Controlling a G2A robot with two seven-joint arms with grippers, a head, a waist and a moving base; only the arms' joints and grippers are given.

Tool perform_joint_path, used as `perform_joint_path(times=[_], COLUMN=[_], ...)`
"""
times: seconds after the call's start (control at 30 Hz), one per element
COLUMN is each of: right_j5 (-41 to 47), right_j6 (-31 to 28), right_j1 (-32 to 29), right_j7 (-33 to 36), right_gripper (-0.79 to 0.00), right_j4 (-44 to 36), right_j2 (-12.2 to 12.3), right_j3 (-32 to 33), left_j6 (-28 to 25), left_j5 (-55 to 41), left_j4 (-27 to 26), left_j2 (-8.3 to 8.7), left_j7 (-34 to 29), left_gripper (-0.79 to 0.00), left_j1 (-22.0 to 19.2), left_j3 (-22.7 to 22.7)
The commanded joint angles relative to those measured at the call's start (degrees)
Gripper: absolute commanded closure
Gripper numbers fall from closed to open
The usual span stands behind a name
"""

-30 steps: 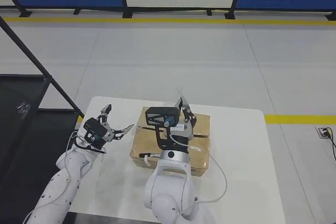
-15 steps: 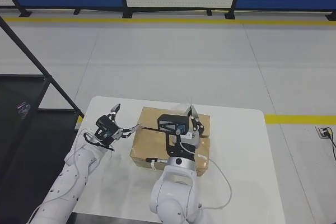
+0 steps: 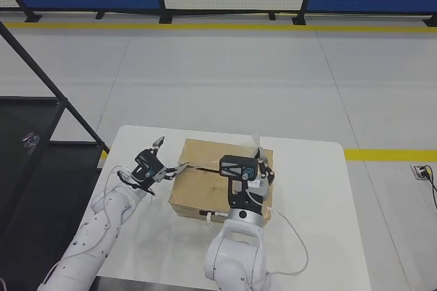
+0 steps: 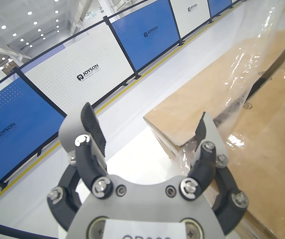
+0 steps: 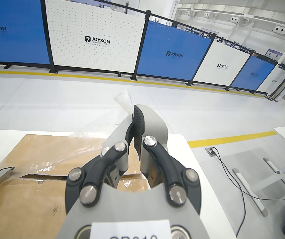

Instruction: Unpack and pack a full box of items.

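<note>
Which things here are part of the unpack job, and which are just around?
In the job: cardboard box; clear tape strip being lowered onto it; right gripper, shut on the tape; left gripper, open at the box's end.
Just around: white table; floor socket with cable; fence panels.

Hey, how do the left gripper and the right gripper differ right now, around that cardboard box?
The left gripper is open, while the right gripper is shut on the clear tape. The left gripper sits at one end of the box, by its seam; the right gripper is above the box top, holding the tape raised off it. Both are close to the same taped seam.
</note>
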Motion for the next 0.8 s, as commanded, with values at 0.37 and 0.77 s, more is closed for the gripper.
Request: perform_joint_path(times=[0.37,0.77], right_j5=[4.03,7.06], right_j6=[1.78,2.39], right_j1=[-0.67,-2.16], right_j7=[-0.97,-2.22], right_gripper=[0.000,0.000], right_j4=[3.14,4.61], right_j2=[0.10,0.33], right_j3=[3.41,5.70], left_j6=[1.14,-0.51], left_j5=[2.33,4.10], left_j4=[-0.74,-1.09], left_j2=[-0.68,-1.30], left_j7=[-2.19,-3.96], left_gripper=[-0.751,-0.748], left_j1=[-0.41,-1.62], left_j3=[1.58,3.17])
